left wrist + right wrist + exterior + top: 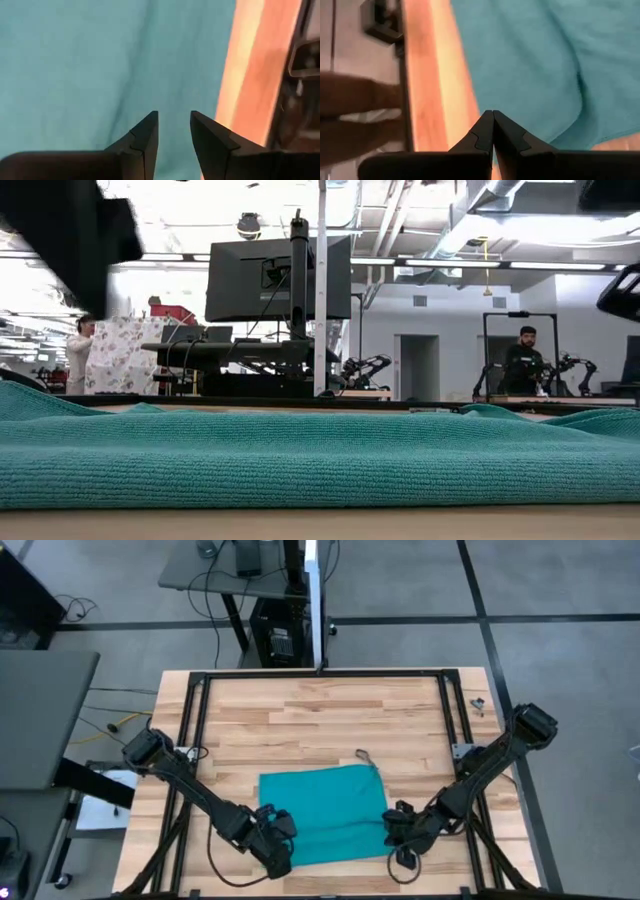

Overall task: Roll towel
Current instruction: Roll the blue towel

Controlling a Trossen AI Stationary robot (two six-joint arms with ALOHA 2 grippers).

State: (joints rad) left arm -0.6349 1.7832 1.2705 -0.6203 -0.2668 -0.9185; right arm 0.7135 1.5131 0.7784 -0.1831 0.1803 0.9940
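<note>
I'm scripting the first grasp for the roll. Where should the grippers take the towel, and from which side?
Judging by its flat pose, grip the towel at its near edge, from above: left gripper at one corner, right gripper at the other. That free edge could lift and roll toward the tagged far side.

robotics lab, open industrial room. exposed ducts and strip lights on ceiling (470, 220), grey floor (560, 600). wooden workbench (320, 705) in black frame, monitor on stand (278, 278), more robot arms on far benches (365, 367), people standing at stations (522, 358).
</note>
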